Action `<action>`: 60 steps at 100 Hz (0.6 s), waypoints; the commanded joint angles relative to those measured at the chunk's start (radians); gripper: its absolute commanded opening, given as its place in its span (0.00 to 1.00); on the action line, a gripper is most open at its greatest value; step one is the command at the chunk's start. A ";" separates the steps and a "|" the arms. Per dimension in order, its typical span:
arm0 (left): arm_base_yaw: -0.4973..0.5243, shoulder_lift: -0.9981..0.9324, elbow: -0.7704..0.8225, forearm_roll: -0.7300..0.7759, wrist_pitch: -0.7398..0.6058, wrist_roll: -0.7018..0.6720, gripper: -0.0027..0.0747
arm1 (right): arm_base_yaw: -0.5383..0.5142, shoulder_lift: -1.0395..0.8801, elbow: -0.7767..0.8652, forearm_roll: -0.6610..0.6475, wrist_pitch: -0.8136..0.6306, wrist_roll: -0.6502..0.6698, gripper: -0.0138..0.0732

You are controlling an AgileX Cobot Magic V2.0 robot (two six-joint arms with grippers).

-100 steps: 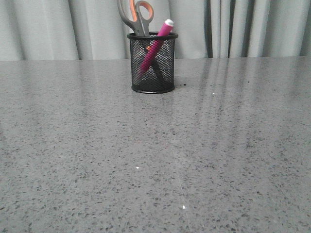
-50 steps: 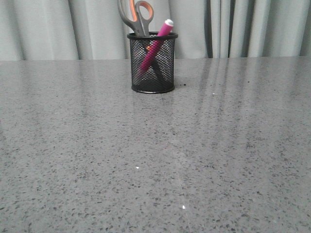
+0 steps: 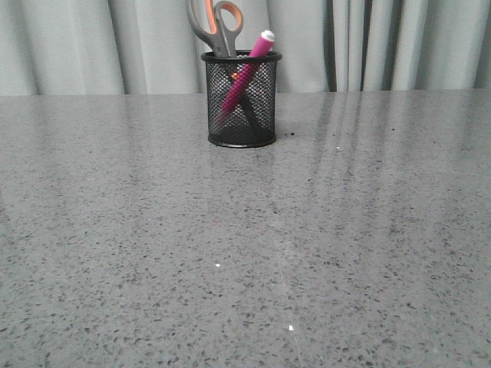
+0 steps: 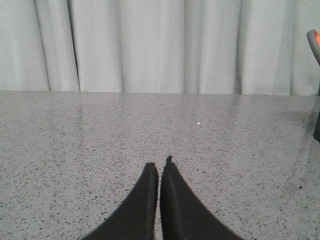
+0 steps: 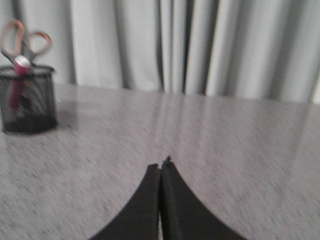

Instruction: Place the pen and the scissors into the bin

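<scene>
The black wire-mesh bin (image 3: 241, 100) stands upright at the back middle of the table. The pink pen (image 3: 249, 69) leans inside it, its whitish cap above the rim. The scissors (image 3: 215, 24) stand in the bin, blades down, with the grey, orange-lined handles above the rim. Bin (image 5: 27, 99), pen (image 5: 20, 70) and scissors (image 5: 22, 41) also show in the right wrist view. My left gripper (image 4: 159, 167) is shut and empty over bare table; a scissor handle (image 4: 314, 42) shows at that view's edge. My right gripper (image 5: 160, 166) is shut and empty, apart from the bin. Neither gripper shows in the front view.
The grey speckled table (image 3: 245, 253) stretches from the bin to the near edge. A pale pleated curtain (image 3: 383, 42) hangs behind the table's far edge.
</scene>
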 commanded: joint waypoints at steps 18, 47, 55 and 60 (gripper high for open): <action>-0.010 -0.033 0.043 -0.008 -0.074 -0.006 0.01 | -0.074 -0.121 0.023 -0.051 0.072 0.021 0.08; -0.010 -0.033 0.043 -0.008 -0.074 -0.006 0.01 | -0.076 -0.122 0.023 -0.081 0.103 0.021 0.08; -0.010 -0.033 0.043 -0.008 -0.074 -0.006 0.01 | -0.076 -0.122 0.023 -0.081 0.098 0.021 0.08; -0.010 -0.033 0.043 -0.008 -0.074 -0.006 0.01 | -0.076 -0.122 0.023 -0.081 0.098 0.021 0.08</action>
